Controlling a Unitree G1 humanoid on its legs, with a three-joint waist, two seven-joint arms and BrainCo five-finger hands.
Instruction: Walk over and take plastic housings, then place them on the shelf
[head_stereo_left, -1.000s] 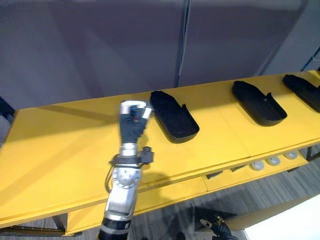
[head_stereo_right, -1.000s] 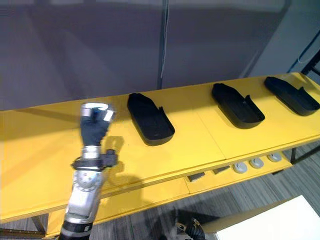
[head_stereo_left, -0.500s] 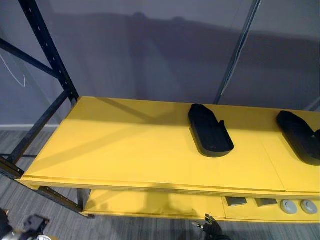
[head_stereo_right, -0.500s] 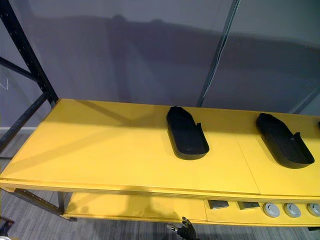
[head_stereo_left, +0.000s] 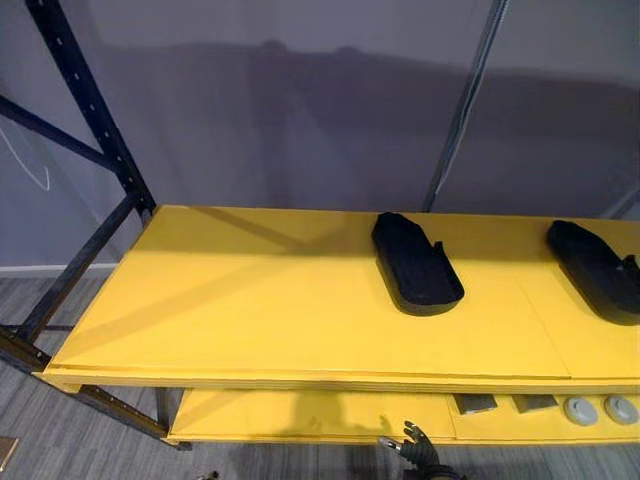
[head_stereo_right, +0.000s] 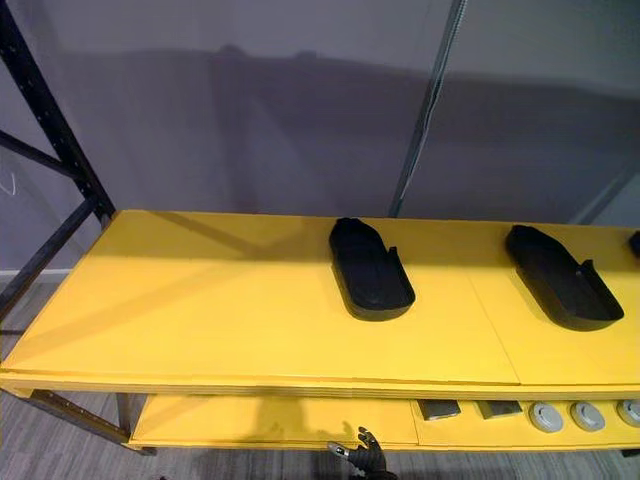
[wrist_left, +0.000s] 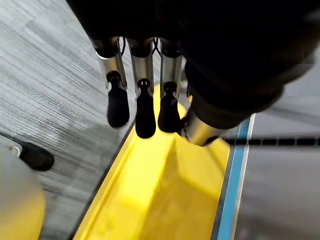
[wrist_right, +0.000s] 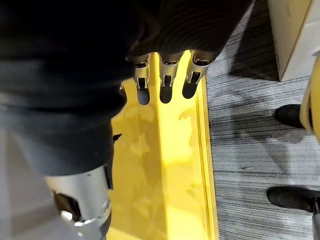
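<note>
Two black plastic housings lie on the top board of the yellow shelf (head_stereo_left: 250, 310): one near the middle (head_stereo_left: 415, 262), one at the right edge (head_stereo_left: 600, 272). They show again in the right eye view as the middle housing (head_stereo_right: 370, 268) and the right housing (head_stereo_right: 560, 276). My right hand (head_stereo_left: 415, 446) hangs low in front of the shelf with relaxed fingers and holds nothing; its wrist view shows the fingers (wrist_right: 165, 82) straight over a yellow board. My left hand (wrist_left: 145, 107) points down at a yellow board edge, fingers straight and empty.
A black rack upright (head_stereo_left: 90, 110) and its braces stand at the shelf's left end. The lower yellow level holds small grey round parts (head_stereo_left: 580, 409) and dark flat pieces (head_stereo_left: 475, 403). A grey wall is behind. A cardboard box (wrist_right: 295, 30) sits on the floor.
The camera has swung left, so the shelf's left end now shows. My left arm, raised beside the middle housing one second ago, has dropped out of the eye views. The housings have not moved.
</note>
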